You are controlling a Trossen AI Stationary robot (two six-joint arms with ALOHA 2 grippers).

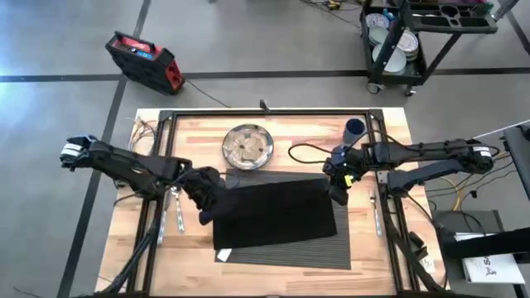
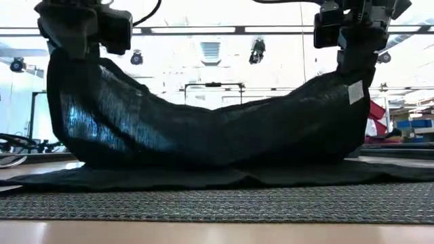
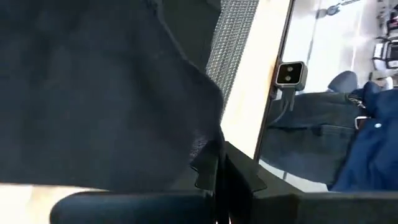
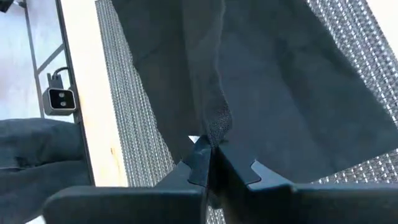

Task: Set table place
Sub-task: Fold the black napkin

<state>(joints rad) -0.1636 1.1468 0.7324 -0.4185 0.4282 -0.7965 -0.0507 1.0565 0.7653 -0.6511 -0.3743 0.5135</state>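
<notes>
A black cloth napkin (image 1: 273,211) hangs between my two grippers over the dark grey ribbed placemat (image 1: 286,252), the place on the wooden table (image 1: 381,248). My left gripper (image 1: 203,196) is shut on the napkin's far left corner. My right gripper (image 1: 338,192) is shut on its far right corner. In the low view the napkin (image 2: 203,129) sags in the middle between the two raised corners. Its near part lies on the placemat (image 2: 217,203). My left gripper pinches the napkin's far left corner (image 3: 202,146) between its two fingers, and the cloth bunches at the fingertips. That corner is lifted (image 2: 74,64), and the cloth hangs slack below it. My right gripper pinches the napkin's far right corner (image 4: 214,127) between its two fingertips, beside a white tag (image 4: 194,139). From that raised corner (image 2: 356,68) the cloth falls in a fold to the placemat.
A round plate (image 1: 248,146) lies just beyond the placemat, and a blue cup (image 1: 354,128) stands at the far right. Cutlery lies left (image 1: 178,209) and right (image 1: 377,211) of the placemat. Black frame tubes (image 1: 273,112) run around the table. A person (image 3: 323,137) stands beyond the table's edge.
</notes>
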